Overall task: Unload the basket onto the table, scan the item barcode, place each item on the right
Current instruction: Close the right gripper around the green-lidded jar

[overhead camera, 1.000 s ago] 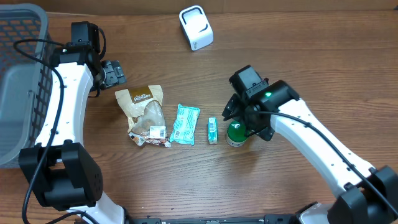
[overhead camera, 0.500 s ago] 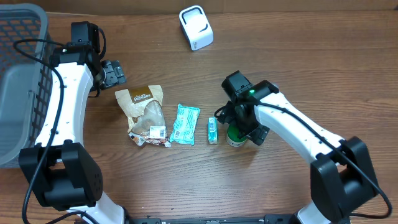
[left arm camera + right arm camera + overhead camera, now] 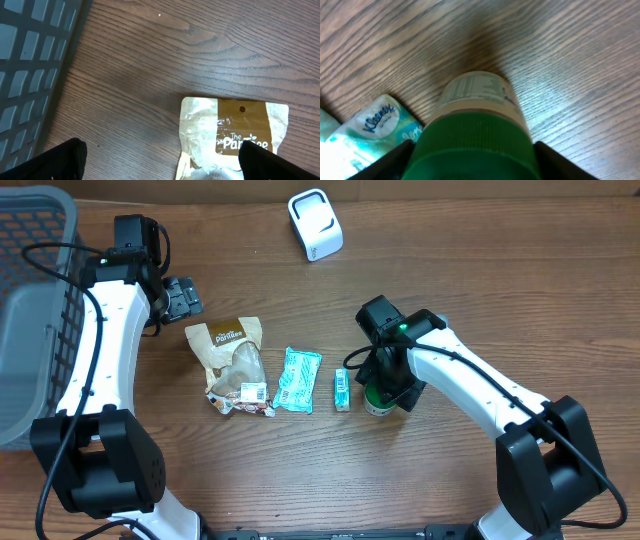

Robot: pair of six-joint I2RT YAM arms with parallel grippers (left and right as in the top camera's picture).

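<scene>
Lower than a second ago, the right arm now stands directly over the row of goods on the brown wooden table (image 3: pixel 480 270). At the far left sits the grey plastic mesh basket (image 3: pixel 40 220). The left gripper (image 3: pixel 180 297) hovers high between the basket and the brown-and-white snack pouch (image 3: pixel 232 360), its fingers spread wide with nothing between them. The white box-shaped scanner (image 3: pixel 315 223) stands at the back edge, well apart from the goods. A teal tissue packet (image 3: pixel 297 379) lies beside the pouch, then a small teal-and-white box (image 3: pixel 342 389). Just right of that box stands the green-lidded beige jar (image 3: pixel 475 135), upright, and the right gripper (image 3: pixel 390 380) has narrowed until its fingers (image 3: pixel 385 162) press both sides of the lid.
</scene>
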